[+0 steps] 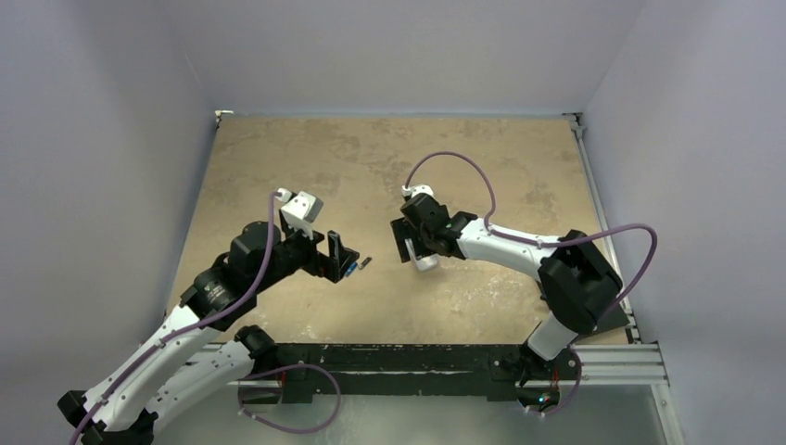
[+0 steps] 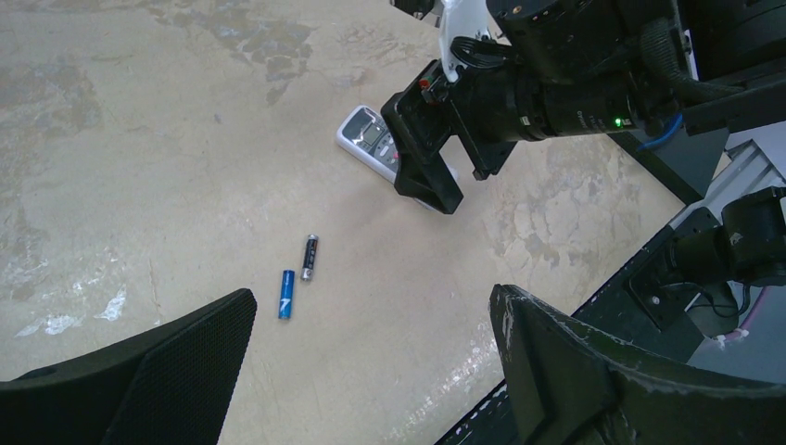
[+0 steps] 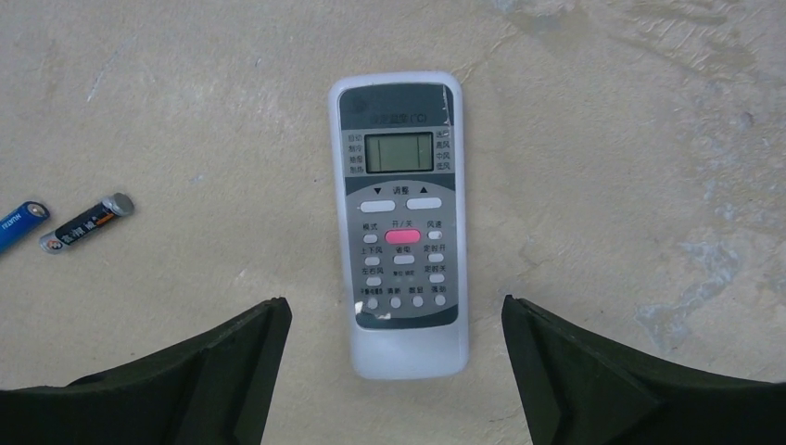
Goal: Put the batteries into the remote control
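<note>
Top view: left gripper (image 1: 341, 260) spread wide beside batteries (image 1: 363, 264); right gripper (image 1: 417, 250) spread wide over remote control (image 1: 425, 263), 3 o'clock from batteries.
Left wrist: batteries loose, untouched; probably light, slick, apt to roll.
Right wrist: remote control face-up; probably light, rigid; best pinched across long edges.

In the left wrist view the right gripper (image 2: 443, 181) covers most of the remote control (image 2: 369, 139) (only its screen end shows). The right wrist view's left edge cuts off the blue battery (image 3: 19, 227). From above, the remote control is perhaps the white sliver under that gripper, and the dark battery (image 1: 366, 262) is a mere speck.
</note>
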